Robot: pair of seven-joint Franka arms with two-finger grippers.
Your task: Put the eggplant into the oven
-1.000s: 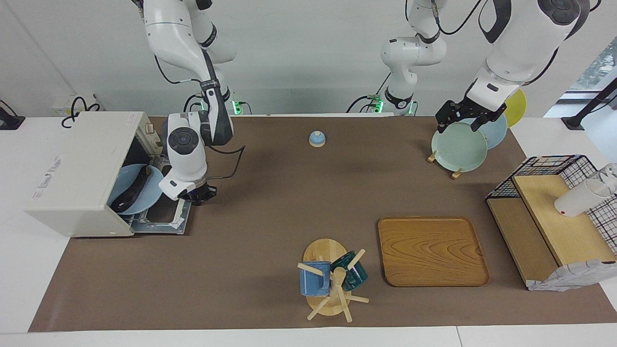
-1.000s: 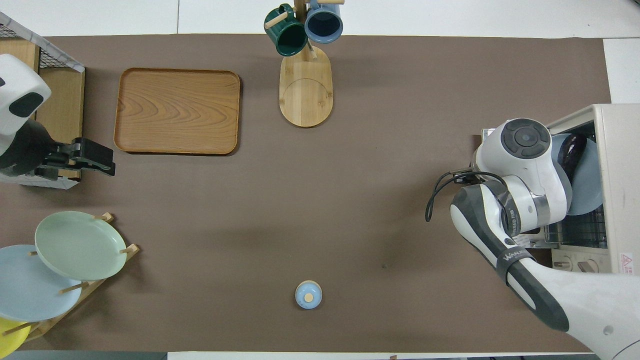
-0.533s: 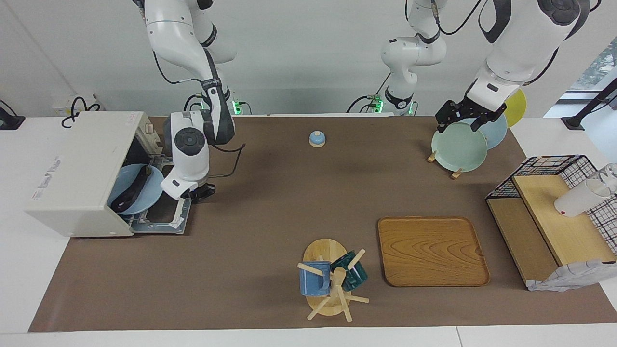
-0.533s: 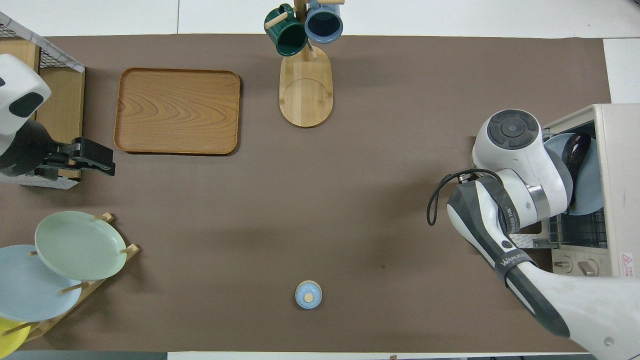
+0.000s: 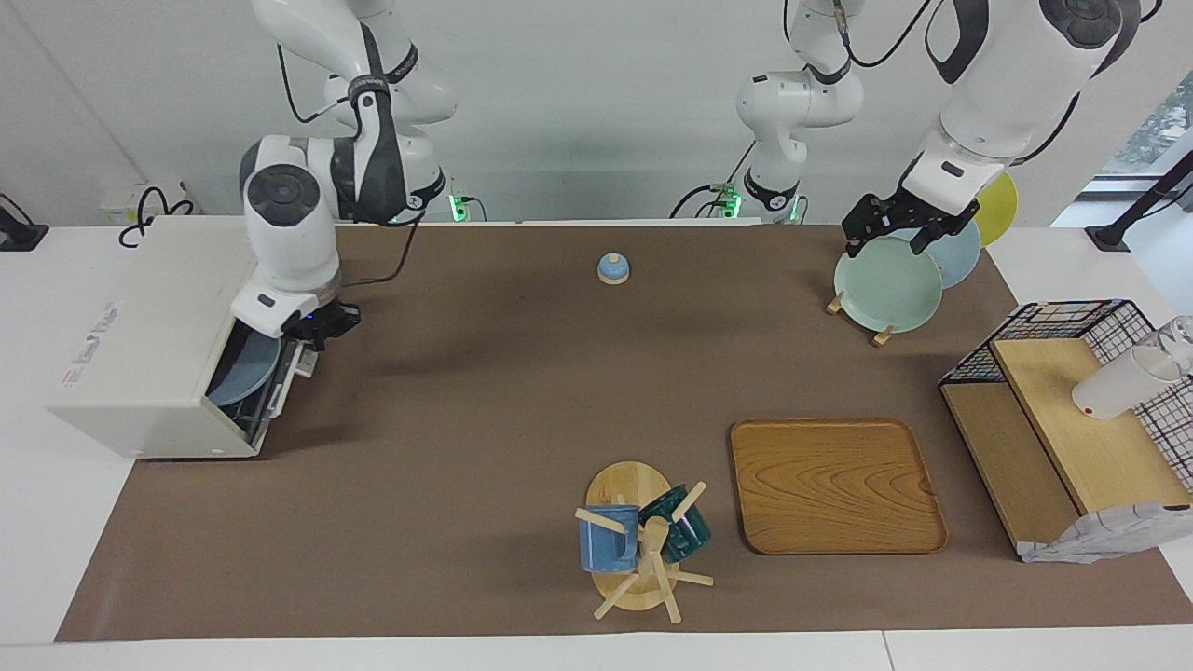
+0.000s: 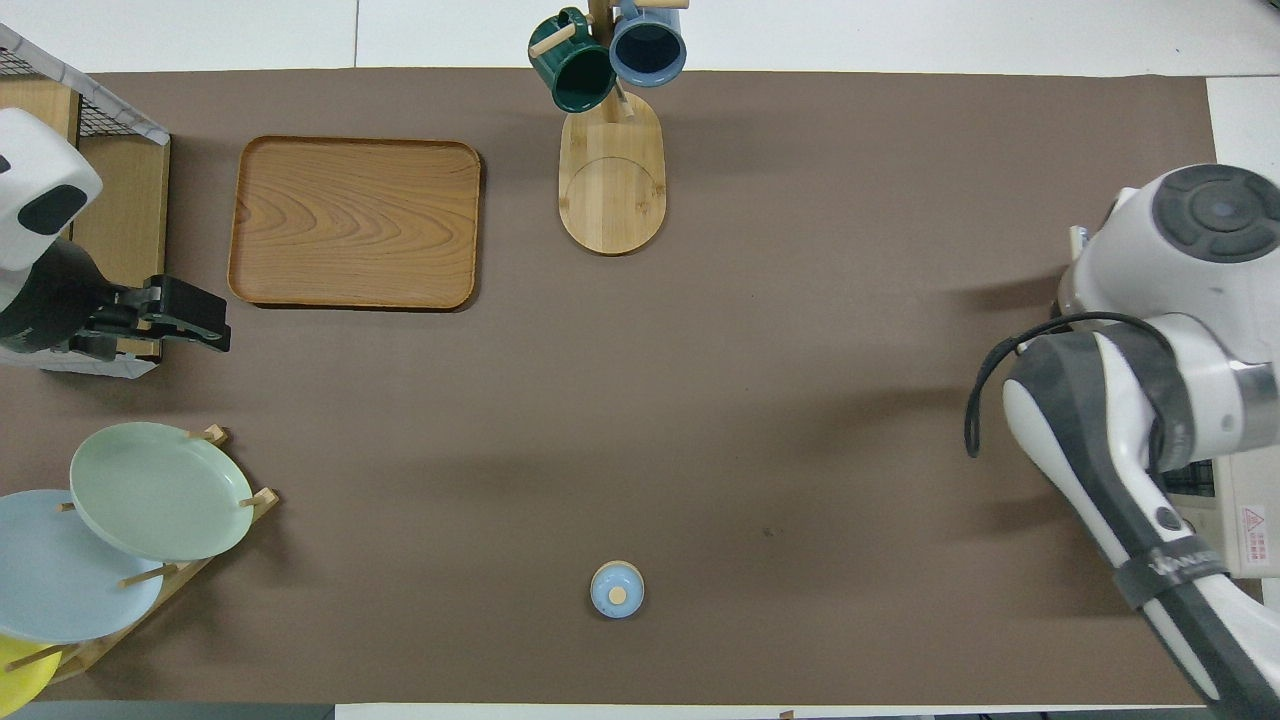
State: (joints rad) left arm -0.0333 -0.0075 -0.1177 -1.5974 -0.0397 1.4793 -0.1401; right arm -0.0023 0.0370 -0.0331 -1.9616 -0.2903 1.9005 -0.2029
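- Facing view: the right gripper point(image 5: 322, 328), fingertips together, sits at the top edge of the oven door point(image 5: 277, 380), which is only about half shut, with a wide gap.
- Facing view: the cream-white oven point(image 5: 149, 335) stands at the right arm's end of the table; through the gap a pale blue plate point(image 5: 244, 373) shows inside. The eggplant is not visible, so I judge it lies on that plate but cannot confirm it.
- Facing view: risk, as I judge it: if the plate's rim sticks out past the rack, the door could jam on it or knock the plate, and a hard push could slide the light oven along the table.
- Facing view: the left gripper point(image 5: 893, 227), fingers apart, waits high up near the green plate point(image 5: 887, 284) in the plate rack; a stray drop could strike that plate.
- Overhead view: the right arm covers the oven point(image 6: 1250, 520) almost wholly; door, plate and eggplant are hidden, so the door's closing cannot be checked here.
- Overhead view: the left gripper point(image 6: 195, 325) hangs spread beside the wooden tray point(image 6: 355, 222), well apart from the oven, so no clash between the arms looks likely.
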